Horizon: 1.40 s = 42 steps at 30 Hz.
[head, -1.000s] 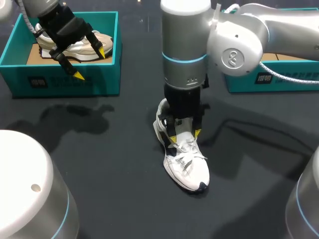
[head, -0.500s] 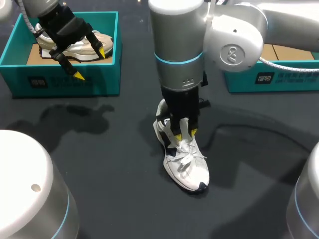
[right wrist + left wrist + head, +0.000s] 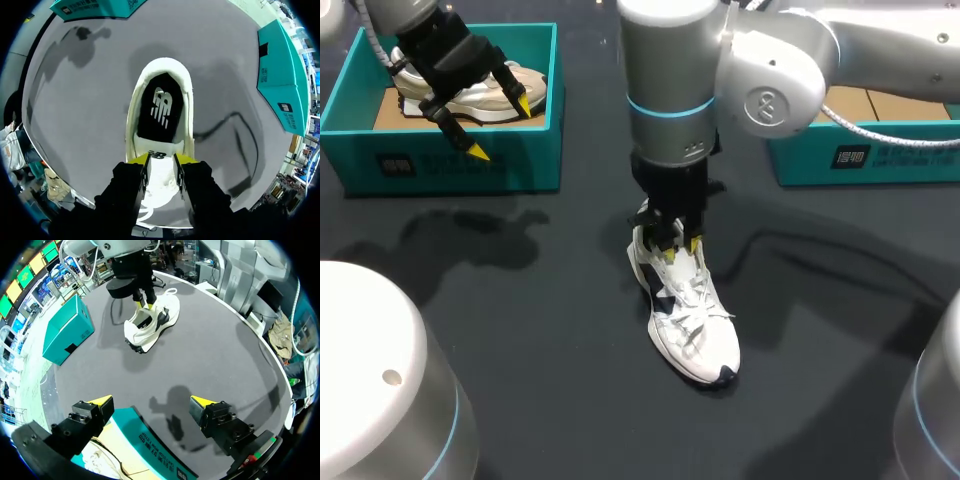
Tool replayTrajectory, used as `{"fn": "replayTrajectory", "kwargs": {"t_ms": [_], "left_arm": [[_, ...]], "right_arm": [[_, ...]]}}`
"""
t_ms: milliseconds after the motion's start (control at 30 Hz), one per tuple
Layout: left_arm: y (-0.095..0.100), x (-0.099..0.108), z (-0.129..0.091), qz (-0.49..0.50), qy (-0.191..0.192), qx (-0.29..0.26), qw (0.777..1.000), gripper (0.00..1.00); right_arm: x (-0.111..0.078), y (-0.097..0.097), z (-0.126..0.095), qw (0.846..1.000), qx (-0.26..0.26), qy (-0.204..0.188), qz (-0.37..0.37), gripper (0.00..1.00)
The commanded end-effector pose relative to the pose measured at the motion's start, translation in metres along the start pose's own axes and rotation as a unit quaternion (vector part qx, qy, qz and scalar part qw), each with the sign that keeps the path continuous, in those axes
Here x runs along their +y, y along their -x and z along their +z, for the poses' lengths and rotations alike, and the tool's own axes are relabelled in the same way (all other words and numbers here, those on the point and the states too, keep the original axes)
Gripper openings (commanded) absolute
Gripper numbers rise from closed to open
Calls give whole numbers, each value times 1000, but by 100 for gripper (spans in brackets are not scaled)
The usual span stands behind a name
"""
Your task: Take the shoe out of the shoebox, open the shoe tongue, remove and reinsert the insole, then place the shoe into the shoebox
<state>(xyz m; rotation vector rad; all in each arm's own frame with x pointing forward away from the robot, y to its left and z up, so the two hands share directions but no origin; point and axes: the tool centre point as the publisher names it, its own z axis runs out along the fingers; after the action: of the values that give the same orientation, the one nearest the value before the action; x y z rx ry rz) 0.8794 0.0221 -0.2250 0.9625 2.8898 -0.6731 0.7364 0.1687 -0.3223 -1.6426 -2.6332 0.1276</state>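
Right gripper clamps the tongue of the shoe

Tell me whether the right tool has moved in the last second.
Yes. Against the unmoved white shoe, the right tool has slid from over the laces back toward the heel end, its fingers closing onto the tongue.

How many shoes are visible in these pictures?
2. One white shoe lies on the table, its tongue in the right claw. A beige shoe lies in the left box, below the left claw. The right box is partly hidden, so another may lie inside.
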Motion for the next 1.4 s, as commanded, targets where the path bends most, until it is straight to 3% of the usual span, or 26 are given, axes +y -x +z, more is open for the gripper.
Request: {"fn": "replayTrajectory", "kwargs": {"t_ms": [33,267,600,767,967,1067,1133,1200,1233,1267,1300,1400], "left_arm": [[0,0,0,0,1,0,1000,100],[0,0,0,0,1,0,1000,100],[0,0,0,0,1,0,1000,100],[0,0,0,0,1,0,1000,100],[0,0,0,0,1,0,1000,100],[0,0,0,0,1,0,1000,100],[0,0,0,0,1,0,1000,100],[0,0,0,0,1,0,1000,100],[0,0,0,0,1,0,1000,100],[0,0,0,0,1,0,1000,100],[0,0,0,0,1,0,1000,100],[0,0,0,0,1,0,1000,100]], "right_arm": [[11,4,17,1000,19,-4,-7,28],[-4,-4,-7,1000,-20,-5,4,27],[15,10,26,999,23,6,-27,26],[6,8,-5,999,-8,5,-44,27],[-2,4,-51,986,-34,-2,-164,35],[2,6,-66,963,-56,8,-264,37],[6,10,-74,939,-69,14,-336,39],[12,15,-80,905,-82,26,-416,42],[16,17,-83,881,-90,21,-464,47],[19,18,-83,848,-96,20,-521,99],[21,19,-82,808,-98,25,-580,100],[21,19,-82,808,-98,25,-580,100]]}}
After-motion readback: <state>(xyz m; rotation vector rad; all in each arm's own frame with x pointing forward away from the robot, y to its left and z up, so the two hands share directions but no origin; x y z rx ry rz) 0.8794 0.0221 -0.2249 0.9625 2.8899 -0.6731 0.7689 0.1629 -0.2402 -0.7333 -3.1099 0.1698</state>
